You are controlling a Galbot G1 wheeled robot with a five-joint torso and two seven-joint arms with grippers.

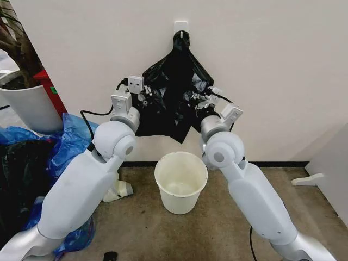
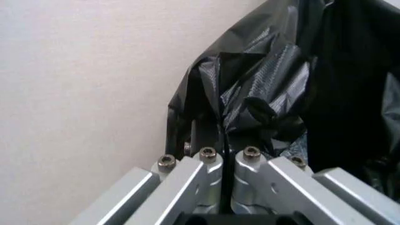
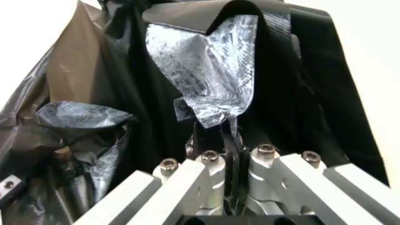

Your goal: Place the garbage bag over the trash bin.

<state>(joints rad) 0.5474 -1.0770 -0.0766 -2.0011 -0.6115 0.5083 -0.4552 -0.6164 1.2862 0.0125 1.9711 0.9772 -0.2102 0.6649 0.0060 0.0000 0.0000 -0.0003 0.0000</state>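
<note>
Here the garbage bag (image 1: 173, 97) hangs spread against the wall from a white hook (image 1: 181, 27), above the trash bin (image 1: 180, 181), which stands upright on the floor between the two arms. The left gripper (image 1: 143, 98) has its jaws closed on the bag's left edge. The right gripper (image 1: 200, 101) has its jaws closed on a fold at the bag's right side.

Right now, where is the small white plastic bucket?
In the head view, the small white plastic bucket stands on the floor between both arms, below the hanging black plastic bag.
</note>
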